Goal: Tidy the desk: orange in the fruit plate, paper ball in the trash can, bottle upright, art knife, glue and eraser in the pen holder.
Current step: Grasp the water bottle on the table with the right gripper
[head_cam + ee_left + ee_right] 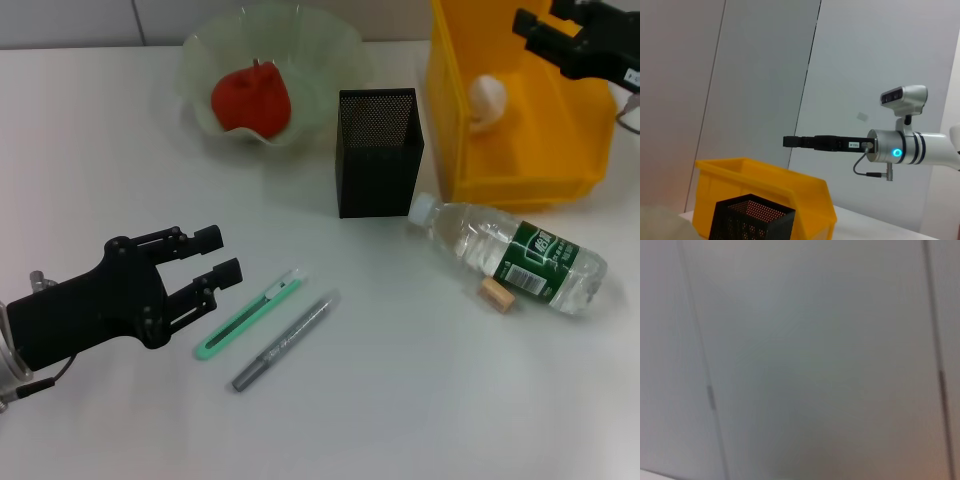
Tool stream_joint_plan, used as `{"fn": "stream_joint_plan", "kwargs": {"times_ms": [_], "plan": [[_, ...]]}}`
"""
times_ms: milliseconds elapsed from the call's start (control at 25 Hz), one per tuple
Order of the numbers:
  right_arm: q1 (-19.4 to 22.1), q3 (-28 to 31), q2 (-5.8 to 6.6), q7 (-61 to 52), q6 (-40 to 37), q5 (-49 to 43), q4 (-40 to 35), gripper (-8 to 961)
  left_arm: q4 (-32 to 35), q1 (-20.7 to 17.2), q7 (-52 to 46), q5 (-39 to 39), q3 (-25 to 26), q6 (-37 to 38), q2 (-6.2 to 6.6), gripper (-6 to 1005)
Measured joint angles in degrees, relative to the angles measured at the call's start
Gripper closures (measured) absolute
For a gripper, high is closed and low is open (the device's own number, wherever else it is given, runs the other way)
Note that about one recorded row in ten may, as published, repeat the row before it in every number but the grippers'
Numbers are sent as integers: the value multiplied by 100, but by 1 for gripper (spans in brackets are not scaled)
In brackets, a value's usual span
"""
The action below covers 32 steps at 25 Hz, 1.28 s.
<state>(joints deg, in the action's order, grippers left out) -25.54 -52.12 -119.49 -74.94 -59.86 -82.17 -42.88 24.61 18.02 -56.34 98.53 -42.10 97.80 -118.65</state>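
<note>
Right wrist view gives me nothing but blank wall panels, so that arm has to be read from elsewhere. From the head view, the right gripper (535,30) hangs over the far right corner of the surface, cut off by the frame, above the yellow bin (520,140); its jaws look parted and empty. The paper ball (488,98) lies inside that bin. At the far edge, the pale fruit plate (330,60) holds a red-orange fruit (252,102). The black mesh pen holder (378,150) stands just in front, between plate and bin; I cannot see into it. The bottle (515,255) lies on its side near the right edge, with the eraser (496,295) touching its near side. Near the left edge the left gripper (222,256) hovers, jaws open and holding nothing, just beside the green art knife (250,313). A grey pen-like stick (286,341) lies alongside the knife. Bare surface stretches along the near edge.
</note>
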Motion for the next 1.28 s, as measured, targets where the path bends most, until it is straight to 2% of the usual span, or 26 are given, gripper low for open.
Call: {"fn": "stream_joint_plan", "kwargs": {"times_ms": [160, 240, 280, 320, 440, 640, 880, 1280], "plan": [[50, -7, -3, 170, -859, 16, 111, 355, 0, 8, -14, -1, 4, -4, 10, 559], [36, -7, -1, 471, -1292, 45, 334, 355, 0, 8, -15, -1, 6, -20, 12, 559], [19, -15, 7, 829, -1755, 46, 584, 355, 0, 12, -16, -5, 9, -39, 15, 559], [19, -15, 7, 829, -1755, 46, 584, 354, 0, 14, -16, -7, 25, -43, 16, 559], [53, -129, 16, 1307, -2442, 32, 935, 354, 1, 17, -18, -15, 162, -78, 24, 559], [183, -591, 21, 1807, -3089, 20, 1403, 353, 0, -16, -18, -18, 312, -103, 32, 559], [96, -1387, 14, 1764, -2949, 14, 1717, 351, 1, 9, 14, -18, 315, -195, 19, 559], [80, -1409, 8, 1829, -2853, 52, 1745, 349, 8, 18, -11, -10, 444, -260, 41, 558]]}}
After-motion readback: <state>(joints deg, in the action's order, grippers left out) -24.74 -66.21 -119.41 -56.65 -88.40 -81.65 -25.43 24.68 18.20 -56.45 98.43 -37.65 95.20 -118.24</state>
